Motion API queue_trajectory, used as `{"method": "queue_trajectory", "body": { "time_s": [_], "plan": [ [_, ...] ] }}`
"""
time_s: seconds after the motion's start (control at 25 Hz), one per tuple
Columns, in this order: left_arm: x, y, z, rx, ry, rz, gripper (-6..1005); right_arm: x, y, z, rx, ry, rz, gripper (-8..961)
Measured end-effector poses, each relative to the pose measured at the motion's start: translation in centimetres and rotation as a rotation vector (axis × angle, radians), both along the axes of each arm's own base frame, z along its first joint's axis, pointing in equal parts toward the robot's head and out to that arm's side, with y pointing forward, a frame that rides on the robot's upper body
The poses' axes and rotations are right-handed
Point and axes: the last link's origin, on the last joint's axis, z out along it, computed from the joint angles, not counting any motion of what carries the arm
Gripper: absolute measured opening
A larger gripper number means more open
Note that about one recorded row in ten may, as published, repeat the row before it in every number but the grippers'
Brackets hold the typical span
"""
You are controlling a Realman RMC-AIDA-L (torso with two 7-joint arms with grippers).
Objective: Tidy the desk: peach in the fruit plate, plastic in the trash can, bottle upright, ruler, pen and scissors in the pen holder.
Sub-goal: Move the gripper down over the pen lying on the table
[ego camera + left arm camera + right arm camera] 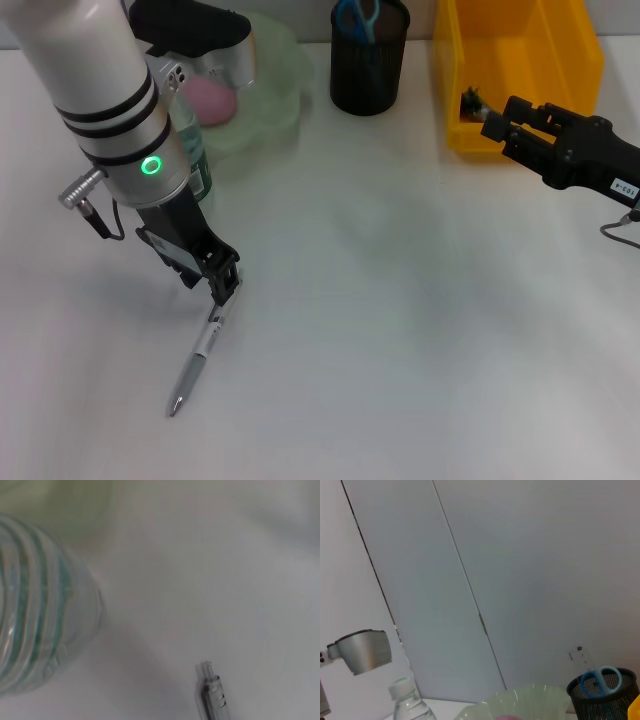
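My left gripper (222,287) is down at the table, opening around the upper end of the silver pen (195,360), whose tip rests on the table. The pen's clicker end (210,690) shows in the left wrist view. Behind that arm the bottle (195,150) stands upright. The pink peach (212,98) lies in the green fruit plate (275,70). The black mesh pen holder (368,60) holds the blue scissors (357,18) and a clear ruler (582,657). The yellow trash can (520,60) has a small dark scrap (471,100) inside. My right gripper (492,125) hovers open beside it.
The bottle (35,605) fills one side of the left wrist view, close to the pen. White table surface (400,330) stretches across the middle and front. The plate, pen holder and trash can line the back edge.
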Motion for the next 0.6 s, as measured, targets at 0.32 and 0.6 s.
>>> {"method": "queue_trajectory", "body": {
  "time_s": [0.32,0.6],
  "plan": [
    [-0.02,0.33,-0.79,-0.012,0.013,0.011,407,-0.41,0.45,-0.44,-0.009,0.003,0.001,468],
    [0.07,0.46,-0.9,-0.01,0.012,0.007,406,-0.44,0.63,-0.54,-0.009,-0.004,-0.002,468]
  ]
}}
